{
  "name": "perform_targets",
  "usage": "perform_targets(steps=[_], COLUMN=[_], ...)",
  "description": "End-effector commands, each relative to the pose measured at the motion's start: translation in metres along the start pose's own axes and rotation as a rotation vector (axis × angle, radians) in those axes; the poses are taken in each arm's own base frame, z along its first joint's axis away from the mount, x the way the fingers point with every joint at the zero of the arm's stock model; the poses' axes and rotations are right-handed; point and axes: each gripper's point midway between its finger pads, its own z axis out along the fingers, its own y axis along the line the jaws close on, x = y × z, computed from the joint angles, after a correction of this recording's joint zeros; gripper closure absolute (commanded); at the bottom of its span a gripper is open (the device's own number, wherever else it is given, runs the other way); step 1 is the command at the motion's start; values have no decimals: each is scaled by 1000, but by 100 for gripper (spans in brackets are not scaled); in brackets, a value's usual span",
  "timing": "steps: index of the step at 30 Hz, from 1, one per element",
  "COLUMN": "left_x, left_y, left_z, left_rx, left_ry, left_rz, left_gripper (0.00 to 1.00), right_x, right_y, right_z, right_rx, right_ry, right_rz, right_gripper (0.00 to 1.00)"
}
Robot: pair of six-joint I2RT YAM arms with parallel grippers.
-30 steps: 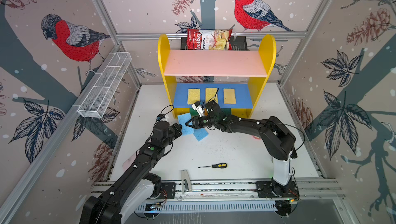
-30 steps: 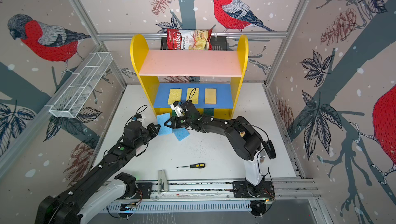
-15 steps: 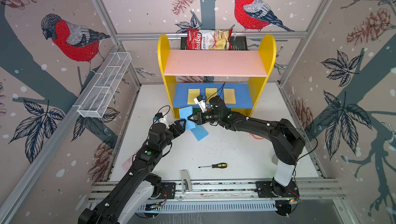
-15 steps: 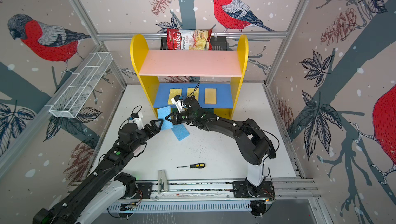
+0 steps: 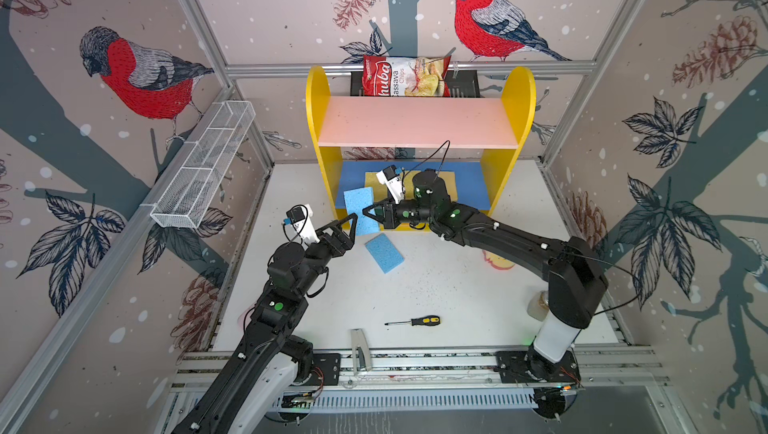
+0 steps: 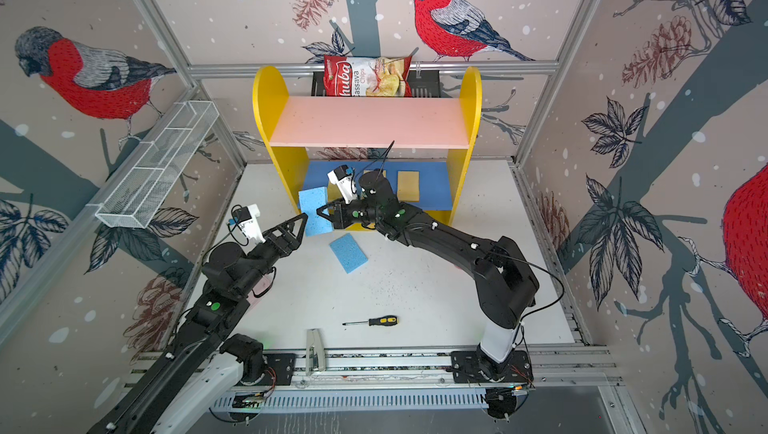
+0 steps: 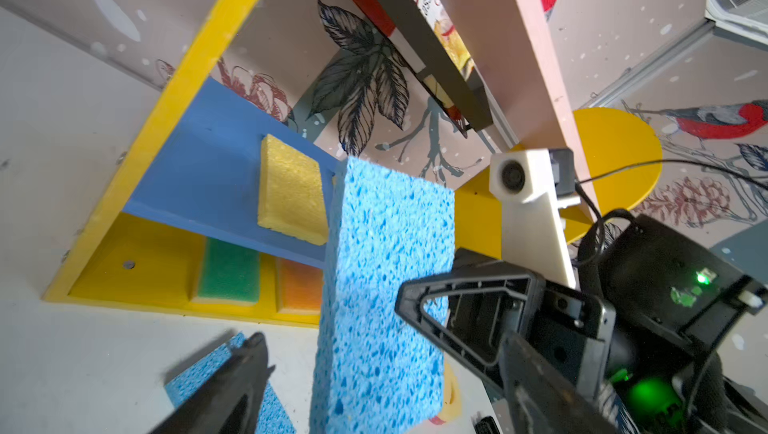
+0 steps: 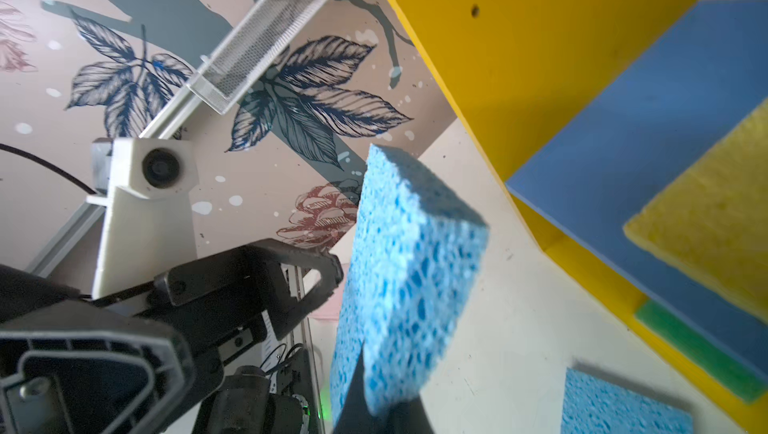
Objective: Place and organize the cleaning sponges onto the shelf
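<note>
**Both top views:** Your right pincer [image 5: 369, 214] is clamped on a blue sponge [image 5: 358, 205] at the left front corner of the shelf [image 5: 316, 120], just off its blue board. Your left pincer [image 5: 348, 225] stands agape with its tip at the sponge's near edge. Whether it touches, you cannot tell. A second blue sponge [image 5: 384, 252] lies flat on the table just before the shelf, its long axis slanting away from the base. The pink board carries no sponge.

**Left wrist view:** The held sponge [image 7: 382, 278] turns its broad face to the lens, and its long axis runs up from the grip toward the pink board. Inside the shelf behind it, a yellow sponge [image 7: 291, 191] rests on the blue board. A green sponge [image 7: 228, 274] and an orange sponge [image 7: 301, 286] sit on the base.

**Right wrist view:** The sponge [image 8: 411, 270] stands on end out of the shut jaws, thin side showing. The left pincer hangs open just beside it.

This looks like the handover step for this sponge. The next move likely calls for you to close the left pincer on the sponge and let go with the right. Then raise it upright toward the top of the shelf.
</note>
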Motion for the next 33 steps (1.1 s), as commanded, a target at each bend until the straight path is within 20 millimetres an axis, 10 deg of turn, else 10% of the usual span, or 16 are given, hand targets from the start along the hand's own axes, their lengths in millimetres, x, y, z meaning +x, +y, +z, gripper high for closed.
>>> perform_targets(steps=[1, 7, 13, 16, 20, 33], left_x=[-19, -51, -87, -107, -142, -231], left_y=[-34, -77, -119, -139, -167, -191], left_z=[2, 7, 14, 16, 15, 60], left_rx=[113, 216, 311, 347, 357, 146], left_ry=[-26, -64, -127, -169, -250, -422], left_rz=[86, 173, 231, 259, 333, 521], left_gripper=[14, 21, 72, 69, 29, 43], right_x=[-21, -62, -105, -126, -157, -217], right_y=[32, 73, 98, 107, 102, 68], right_z=[-7, -26, -38, -42, -40, -15], right_rx=[-118, -215, -213, -199, -112, 177], right_ry=[-23, -108, -187, -239, -308, -404], right_rz=[-66, -164, -258, -298, -330, -395], right_gripper=[100, 100, 100, 100, 100, 100])
